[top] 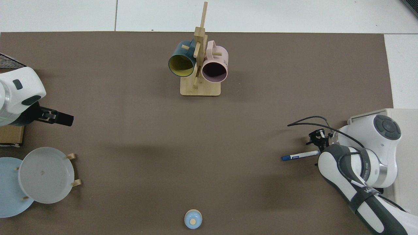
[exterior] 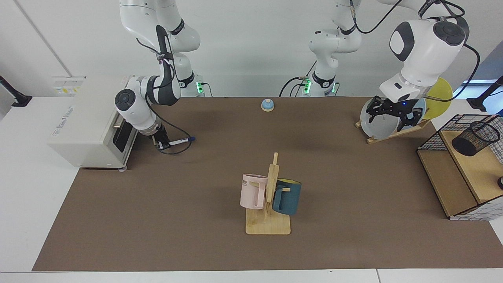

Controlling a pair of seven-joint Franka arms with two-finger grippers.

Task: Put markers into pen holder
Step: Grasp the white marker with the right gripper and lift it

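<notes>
We see the marker (exterior: 178, 141) gripped by its white body near the tail end by the right gripper (exterior: 162, 144), low over the brown mat (exterior: 196, 236) just beside the white box-shaped appliance (exterior: 84, 122). The marker lies nearly level, its blue cap pointing away from the gripper toward the middle of the table. In the top view the same marker (top: 300, 155) sticks out from under the right arm's wrist, and the right gripper (top: 319, 150) is mostly hidden there — we think the marker is lifted a little off the mat, but neither view settles whether it touches.

The left gripper (exterior: 391, 116) hangs above the mat in front of the plates (exterior: 379, 125) on their wooden rack, its fingers spread apart and holding nothing. In the top view the left gripper (top: 62, 118) shows as a dark shape jutting out from the white wrist.

The pen holder (exterior: 474, 138) — a small black mesh cup — sits tilted on the wooden shelf (exterior: 471, 169) inside the wire-grid basket (exterior: 440, 135), well apart from the marker at the far opposite end of the table. Between them stand the wooden mug rack (exterior: 268, 224) with a pink mug (exterior: 252, 191) and a blue mug (exterior: 287, 196), and a small blue bell (exterior: 267, 105) near the arms' bases.
</notes>
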